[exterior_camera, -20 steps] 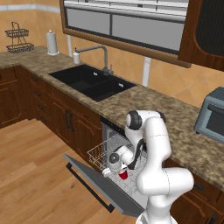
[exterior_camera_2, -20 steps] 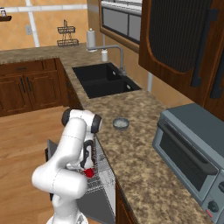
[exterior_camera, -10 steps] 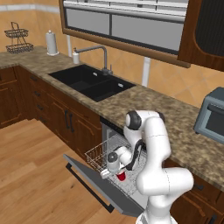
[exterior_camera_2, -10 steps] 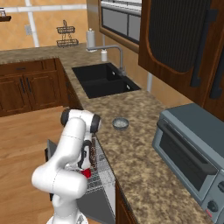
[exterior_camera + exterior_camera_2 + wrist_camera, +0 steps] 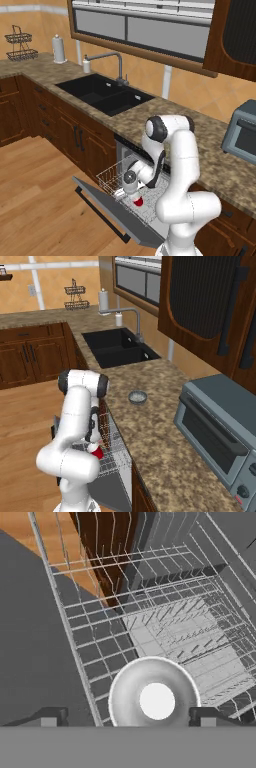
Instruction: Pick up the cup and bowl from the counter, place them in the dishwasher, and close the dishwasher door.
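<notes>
The tool (image 5: 125, 717) stands spread, gripping nothing, straight above the upright cup (image 5: 155, 698) in the rack (image 5: 112, 176). Up behind it the bowl (image 5: 137, 397) waits on the tabletop (image 5: 150, 426), near its front edge.

even, flat rendered lighting throughout; soft shadow under the robot arm (image 5: 175, 165); edges slightly soft and pixelated; no glare, no lens distortion.

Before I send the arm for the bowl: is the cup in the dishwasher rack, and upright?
In and upright. The cup stands in the wire rack, white mouth facing the hand camera, between the spread fingers, red side visible from the base views.
</notes>
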Motion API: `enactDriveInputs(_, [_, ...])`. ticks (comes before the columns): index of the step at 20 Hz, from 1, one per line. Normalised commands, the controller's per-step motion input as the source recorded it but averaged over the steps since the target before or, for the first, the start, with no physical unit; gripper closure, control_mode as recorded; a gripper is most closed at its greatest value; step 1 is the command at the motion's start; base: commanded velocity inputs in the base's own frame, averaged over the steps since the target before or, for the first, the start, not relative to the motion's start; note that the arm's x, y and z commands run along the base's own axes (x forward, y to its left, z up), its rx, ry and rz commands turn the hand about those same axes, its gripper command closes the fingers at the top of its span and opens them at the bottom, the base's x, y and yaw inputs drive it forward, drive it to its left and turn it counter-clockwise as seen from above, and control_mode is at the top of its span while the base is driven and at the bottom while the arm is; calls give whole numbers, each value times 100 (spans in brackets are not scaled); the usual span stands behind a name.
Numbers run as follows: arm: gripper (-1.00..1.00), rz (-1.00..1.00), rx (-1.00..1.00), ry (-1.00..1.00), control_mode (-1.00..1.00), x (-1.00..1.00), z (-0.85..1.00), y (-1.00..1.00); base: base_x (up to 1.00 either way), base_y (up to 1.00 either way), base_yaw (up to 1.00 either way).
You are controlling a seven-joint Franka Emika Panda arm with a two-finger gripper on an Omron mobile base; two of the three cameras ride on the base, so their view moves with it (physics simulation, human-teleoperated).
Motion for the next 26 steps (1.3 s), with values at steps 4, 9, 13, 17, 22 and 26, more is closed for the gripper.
enactDriveInputs(4, [-100,0,0,-10,-100,-67,100,19,0,0,0])
enactDriveInputs(9, [-100,0,1,-5,-100,-50,100,39,0,0,0])
enactDriveInputs(13, [-100,0,11,-20,-100,-34,100,62,0,0,0])
enactDriveInputs(17, [-100,0,12,-40,-100,-14,100,47,0,0,0])
enactDriveInputs(22, [-100,-1,2,-42,-100,-9,100,15,0,0,0])
enactDriveInputs(26, [-100,0,0,-16,-100,-8,100,-7,0,0,0])
